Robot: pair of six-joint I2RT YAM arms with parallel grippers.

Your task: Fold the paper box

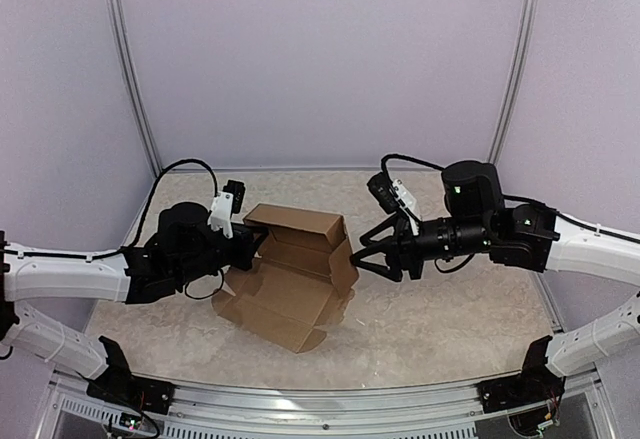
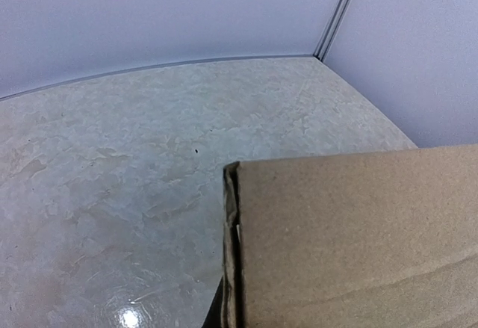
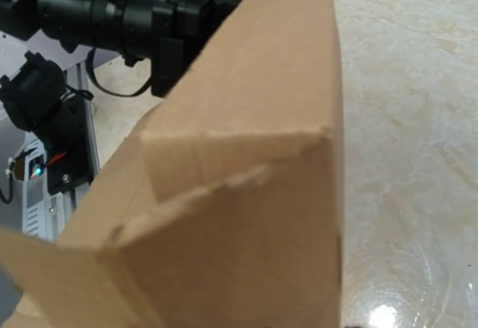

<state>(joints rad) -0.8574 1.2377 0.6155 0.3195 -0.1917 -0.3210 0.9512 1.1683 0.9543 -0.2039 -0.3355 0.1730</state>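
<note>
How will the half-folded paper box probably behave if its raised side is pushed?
Probably light: the paper box is thin brown cardboard. Its raised flaps likely bend at the creases rather than stay stiff. Pushed, it may slide on the glossy table, unless the left pincer grips it.

A robotics lab test cell: blank pale panels [image 1: 320, 59] framed by metal posts [image 1: 130, 79] enclose a marbled counter [image 1: 450, 319], with the left arm [image 1: 60, 271] and right arm [image 1: 600, 249] bolted to a rail [image 1: 320, 414].

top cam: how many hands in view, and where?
2. The left hand is shut at the left edge of the paper box, apparently pinching it; the right hand is open by its right edge. Neither is hidden.
</note>
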